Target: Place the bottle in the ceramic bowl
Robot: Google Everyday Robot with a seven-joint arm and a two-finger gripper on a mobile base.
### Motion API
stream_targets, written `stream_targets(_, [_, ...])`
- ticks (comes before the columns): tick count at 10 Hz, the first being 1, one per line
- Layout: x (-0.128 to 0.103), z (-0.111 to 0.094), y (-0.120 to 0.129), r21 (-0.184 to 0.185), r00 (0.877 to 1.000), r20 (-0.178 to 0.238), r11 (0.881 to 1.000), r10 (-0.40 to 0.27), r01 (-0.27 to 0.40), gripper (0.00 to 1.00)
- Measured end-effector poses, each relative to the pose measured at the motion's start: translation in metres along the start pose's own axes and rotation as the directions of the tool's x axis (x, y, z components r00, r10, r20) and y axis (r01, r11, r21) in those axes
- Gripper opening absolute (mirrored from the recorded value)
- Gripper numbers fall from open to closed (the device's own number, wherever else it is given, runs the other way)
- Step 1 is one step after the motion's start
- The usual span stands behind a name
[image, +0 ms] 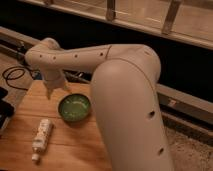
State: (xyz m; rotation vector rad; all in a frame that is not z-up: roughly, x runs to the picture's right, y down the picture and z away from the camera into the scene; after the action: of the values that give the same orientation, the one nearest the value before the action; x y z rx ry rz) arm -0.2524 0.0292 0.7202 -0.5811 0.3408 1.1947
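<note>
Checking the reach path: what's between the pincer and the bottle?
Camera view: just bare wooden table between the pincer, near the table's far edge, and the bottle.

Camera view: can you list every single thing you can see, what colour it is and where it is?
Bottle: one, white, lying on the table, front left.
Bowl: one, green, middle of the table, empty.
Table: one, light wood, under both.
Cable: one, black, beyond the table's left side.
Arm: one, white, reaching over the table.
End effector: one, white, above the table, left of the bowl.
</note>
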Motion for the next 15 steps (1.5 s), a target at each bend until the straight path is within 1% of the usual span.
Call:
stream_targets(1, [0.002,-0.004,0.019,-0.006,0.999,0.021,0.999,-0.034,0.034,0.65])
stream_targets(2, [0.008,-0.008,0.042,-0.017,0.997,0.052,0.998,-0.056,0.057,0.65])
stream_targets(3, [0.014,-0.011,0.053,-0.020,0.994,0.078,0.997,-0.070,0.072,0.65])
stream_targets(4, [0.019,-0.013,0.057,-0.022,0.993,0.093,0.997,-0.077,0.079,0.65])
stream_targets(5, [0.029,-0.013,0.054,-0.025,0.991,0.109,0.997,-0.076,0.079,0.65])
stream_targets(6, [0.036,-0.013,0.051,-0.023,0.991,0.114,0.997,-0.068,0.071,0.65])
stream_targets(7, [0.040,-0.012,0.048,-0.021,0.991,0.116,0.998,-0.064,0.067,0.65])
stream_targets(11, [0.041,-0.012,0.049,-0.026,0.992,0.113,0.997,-0.064,0.067,0.65])
stream_targets(12, [0.049,-0.006,0.050,-0.036,0.993,0.101,0.997,-0.065,0.069,0.65])
stream_targets(14, [0.074,0.010,0.057,-0.068,0.997,0.066,0.997,-0.042,0.047,0.65])
stream_targets(15, [0.092,0.019,0.069,-0.089,0.998,0.038,0.995,-0.040,0.044,0.65])
